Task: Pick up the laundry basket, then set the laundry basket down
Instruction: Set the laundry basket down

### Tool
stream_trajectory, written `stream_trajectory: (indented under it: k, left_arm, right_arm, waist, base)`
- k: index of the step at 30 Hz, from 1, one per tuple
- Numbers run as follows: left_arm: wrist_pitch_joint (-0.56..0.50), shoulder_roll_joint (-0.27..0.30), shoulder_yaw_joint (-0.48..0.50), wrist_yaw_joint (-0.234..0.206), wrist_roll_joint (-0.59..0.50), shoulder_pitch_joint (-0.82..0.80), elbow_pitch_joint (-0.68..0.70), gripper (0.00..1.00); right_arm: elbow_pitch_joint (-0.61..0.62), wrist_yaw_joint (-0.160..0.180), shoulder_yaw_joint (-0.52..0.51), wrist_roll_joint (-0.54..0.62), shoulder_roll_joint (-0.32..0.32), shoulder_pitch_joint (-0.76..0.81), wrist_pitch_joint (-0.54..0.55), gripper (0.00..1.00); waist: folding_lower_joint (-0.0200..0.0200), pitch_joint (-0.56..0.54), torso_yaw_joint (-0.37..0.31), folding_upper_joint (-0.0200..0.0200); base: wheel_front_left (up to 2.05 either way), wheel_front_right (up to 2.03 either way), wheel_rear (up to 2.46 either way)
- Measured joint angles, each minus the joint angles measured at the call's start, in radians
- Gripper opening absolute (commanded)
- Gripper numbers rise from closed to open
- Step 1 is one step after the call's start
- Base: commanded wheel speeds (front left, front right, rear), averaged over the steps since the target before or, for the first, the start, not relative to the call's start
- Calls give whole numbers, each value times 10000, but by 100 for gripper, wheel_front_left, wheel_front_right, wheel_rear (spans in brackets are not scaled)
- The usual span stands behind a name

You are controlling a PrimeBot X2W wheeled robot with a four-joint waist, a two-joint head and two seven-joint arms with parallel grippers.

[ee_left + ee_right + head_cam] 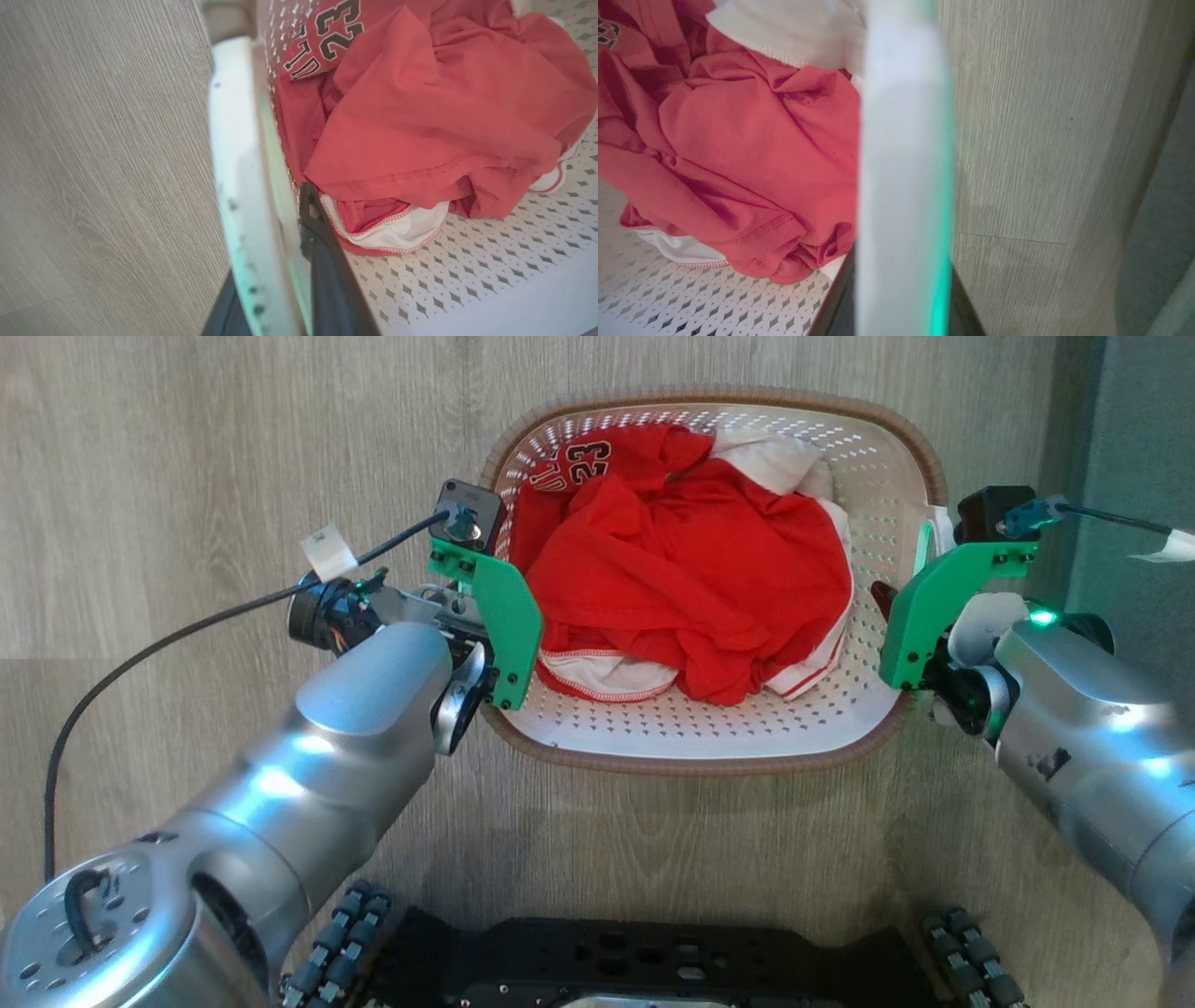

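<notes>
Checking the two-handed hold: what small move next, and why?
Probably lower both arms together, level and slowly: the left gripper and right gripper each clamp a side of the laundry basket, with red clothes heaped loose inside, so uneven motion could tilt it. Whether it rests on the floor is unclear.

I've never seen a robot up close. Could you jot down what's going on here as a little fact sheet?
Object: laundry basket, white perforated walls, brown rim
Contents: red and white clothes, one printed 23
Surface: wood-look floor
Left side: left gripper straddles the left handle, apparently clamped
Right side: right gripper straddles the right handle, apparently clamped
Lifted or resting: cannot tell
</notes>
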State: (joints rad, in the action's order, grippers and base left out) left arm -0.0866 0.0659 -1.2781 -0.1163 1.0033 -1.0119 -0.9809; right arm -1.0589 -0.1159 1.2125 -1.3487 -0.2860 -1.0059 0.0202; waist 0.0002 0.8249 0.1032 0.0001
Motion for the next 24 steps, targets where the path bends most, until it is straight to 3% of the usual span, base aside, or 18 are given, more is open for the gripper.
stream_trajectory:
  k: [24]
  left_arm:
    - [320,-4,13,-268,-353,-2,40,0]
  right_arm:
    - [-174,0,174,-84,98,-12,-500,0]
  waist:
    - [-2,491,-16,0]
  base:
    - [0,0,0]
